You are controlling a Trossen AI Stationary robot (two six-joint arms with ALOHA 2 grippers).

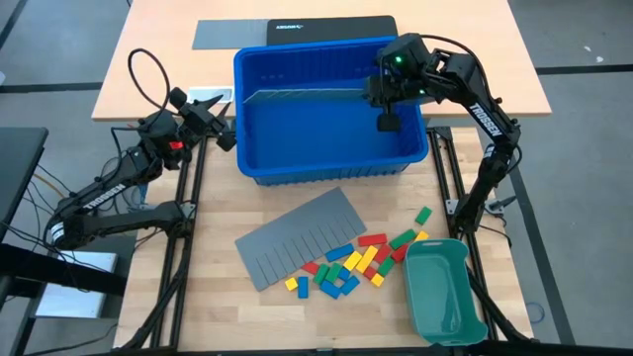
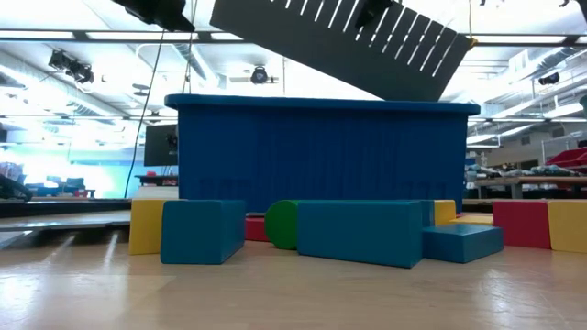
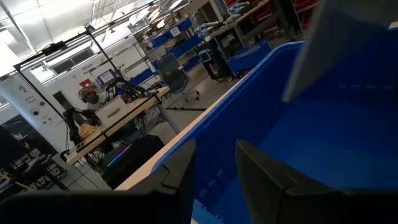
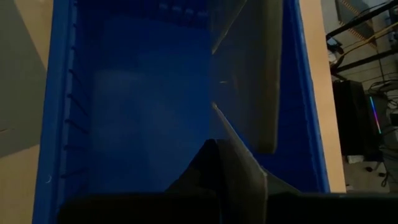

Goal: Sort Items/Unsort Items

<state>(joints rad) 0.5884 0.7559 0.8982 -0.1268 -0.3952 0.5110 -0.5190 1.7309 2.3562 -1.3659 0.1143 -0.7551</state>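
Big blue bin (image 1: 331,158) sits mid counter (image 1: 213,307). Right claw (image 4: 219,149) over it, pinched shut on edge of a grey slotted divider sheet (image 2: 335,41), held tilted above bin. 2nd divider (image 1: 302,235) lies flat in front. Teal tray (image 1: 442,292) at front right. Left claw (image 1: 220,123) just outside bin's left wall, fingers half apart, nothing in them. Blocks (image 1: 354,265), small rectangles in red, yellow, green, blue, lie scattered loose on counter betw. flat divider & tray.
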